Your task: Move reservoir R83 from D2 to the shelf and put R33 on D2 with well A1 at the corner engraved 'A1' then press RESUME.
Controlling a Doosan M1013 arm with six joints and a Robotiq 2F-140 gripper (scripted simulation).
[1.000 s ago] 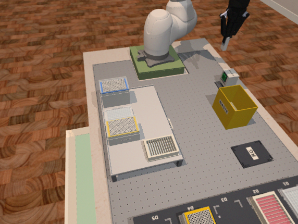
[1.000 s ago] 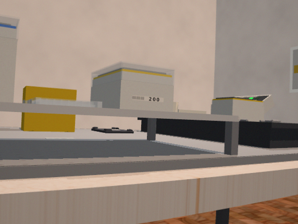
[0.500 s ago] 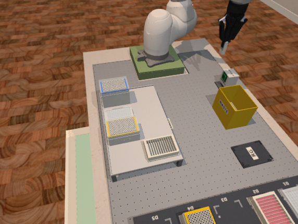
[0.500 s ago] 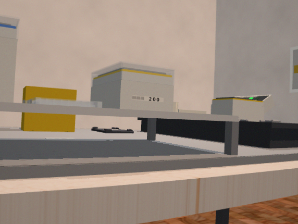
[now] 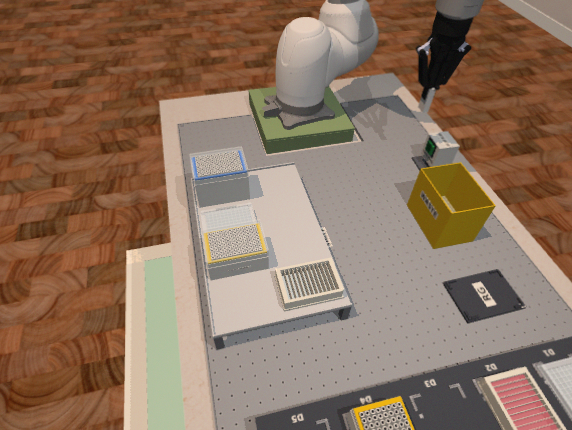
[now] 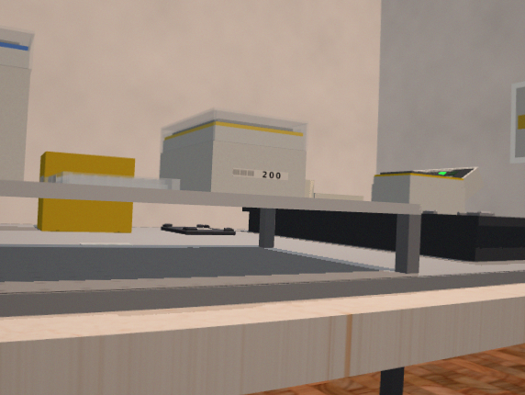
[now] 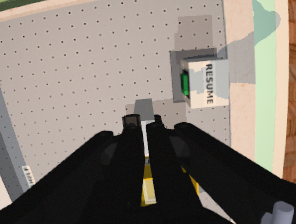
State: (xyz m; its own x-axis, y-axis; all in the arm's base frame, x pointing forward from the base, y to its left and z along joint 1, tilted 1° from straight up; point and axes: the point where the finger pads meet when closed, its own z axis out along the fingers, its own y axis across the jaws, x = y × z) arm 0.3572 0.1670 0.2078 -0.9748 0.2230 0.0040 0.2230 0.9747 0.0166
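Note:
My gripper (image 5: 428, 100) is shut and empty, held in the air beyond the RESUME key box (image 5: 440, 147), at the table's far right edge. In the wrist view the closed fingertips (image 7: 145, 122) sit left of and below the RESUME key (image 7: 205, 82), whose green light (image 7: 185, 83) is on. A reservoir with pink troughs (image 5: 522, 400) sits at D2. A cream reservoir with dark troughs (image 5: 310, 283) stands flat on the shelf's (image 5: 270, 240) near corner. I cannot read either ID label.
The yellow waste bin (image 5: 452, 203) stands next to the RESUME box. The RG nest (image 5: 484, 295) is bare. The shelf also holds a yellow-rimmed tip rack (image 5: 235, 242), a clear item (image 5: 227, 217) and a blue-rimmed rack (image 5: 219, 164). A plate (image 5: 557, 375) sits at D1 and a tip rack (image 5: 382, 415) at D4.

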